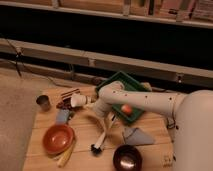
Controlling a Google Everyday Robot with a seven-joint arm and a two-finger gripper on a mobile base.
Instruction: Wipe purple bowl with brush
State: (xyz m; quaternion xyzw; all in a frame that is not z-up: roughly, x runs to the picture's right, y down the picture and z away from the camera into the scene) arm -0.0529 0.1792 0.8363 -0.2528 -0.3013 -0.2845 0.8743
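Observation:
The purple bowl (127,158), dark and glossy, sits at the table's front edge, right of centre. The brush (102,136) lies on the wooden table with its cream handle slanting up to the right and its black bristle head (95,148) at the lower left, a short way left of the bowl. My gripper (107,120) hangs down from the white arm over the upper end of the brush handle, open. I cannot tell whether it touches the handle.
An orange bowl (57,139) and a yellow curved stick (67,155) lie front left. A metal cup (43,102), a blue-grey item (62,116) and dark red items (67,95) are at the left. A green tray (135,85) holds an orange ball (126,109). A grey cloth (137,135) lies right of the brush.

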